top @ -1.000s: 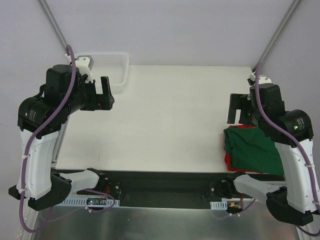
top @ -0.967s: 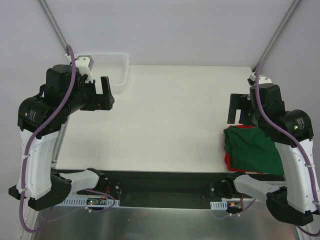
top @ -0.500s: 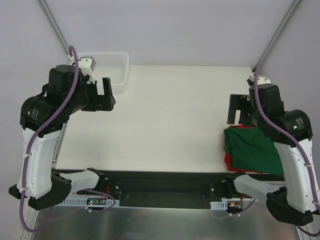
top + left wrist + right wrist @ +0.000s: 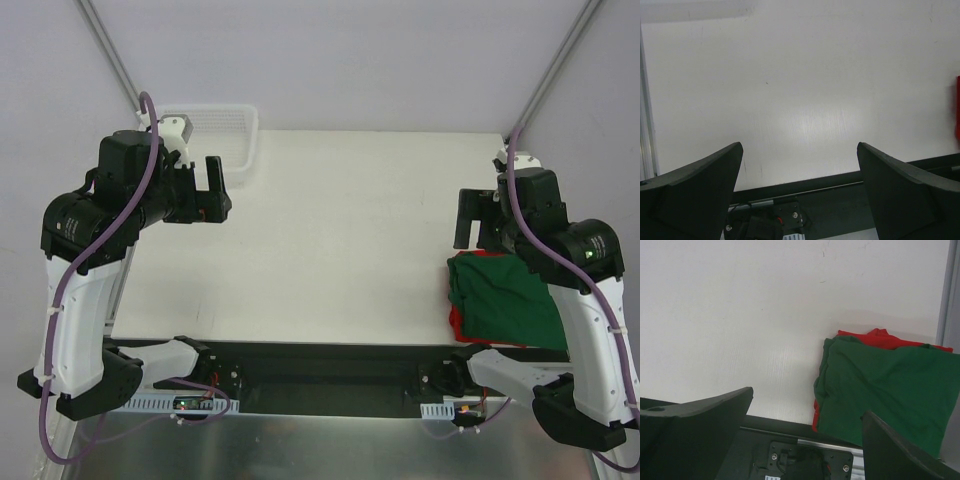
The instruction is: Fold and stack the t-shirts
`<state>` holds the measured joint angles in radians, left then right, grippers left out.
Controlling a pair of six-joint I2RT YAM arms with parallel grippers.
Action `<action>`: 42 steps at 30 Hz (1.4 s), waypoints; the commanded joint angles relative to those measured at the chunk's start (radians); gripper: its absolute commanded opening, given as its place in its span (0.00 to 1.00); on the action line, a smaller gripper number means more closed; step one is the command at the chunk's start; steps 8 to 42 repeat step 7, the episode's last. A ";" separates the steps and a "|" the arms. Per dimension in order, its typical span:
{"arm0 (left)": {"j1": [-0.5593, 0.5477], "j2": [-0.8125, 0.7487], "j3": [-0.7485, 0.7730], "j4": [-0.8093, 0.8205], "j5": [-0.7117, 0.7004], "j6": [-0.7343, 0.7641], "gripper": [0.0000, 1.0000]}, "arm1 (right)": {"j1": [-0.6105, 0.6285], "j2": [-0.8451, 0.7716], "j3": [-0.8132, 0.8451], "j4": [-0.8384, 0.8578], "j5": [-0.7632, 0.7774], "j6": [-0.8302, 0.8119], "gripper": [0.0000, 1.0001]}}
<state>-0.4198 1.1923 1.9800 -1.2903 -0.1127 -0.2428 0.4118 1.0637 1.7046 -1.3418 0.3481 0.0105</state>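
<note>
The white table (image 4: 340,230) is carrying a stack at its near right corner. There the green t-shirt (image 4: 505,300) is lying on the red t-shirt (image 4: 875,337), whose edges are peeking out. The mesh basket (image 4: 225,130) is sitting far left. The left gripper (image 4: 799,147) and right gripper (image 4: 807,402) are hovering spread wide, gripping nothing.

On my feed the green t-shirt (image 4: 890,385) reads as soft, matt cloth, lightly creased. The red t-shirt (image 4: 874,337) is equally matt. The tabletop (image 4: 340,240) is smooth white with a faint sheen. The basket (image 4: 228,128) looks like white plastic mesh.
</note>
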 commanded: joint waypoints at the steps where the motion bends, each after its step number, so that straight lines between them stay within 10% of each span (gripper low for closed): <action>1: -0.005 -0.014 -0.007 0.020 0.007 0.008 0.99 | -0.004 -0.010 0.009 -0.091 -0.015 -0.004 0.96; 42: -0.005 -0.020 -0.020 0.022 0.008 0.008 0.99 | -0.004 -0.031 0.004 -0.073 0.014 -0.006 0.96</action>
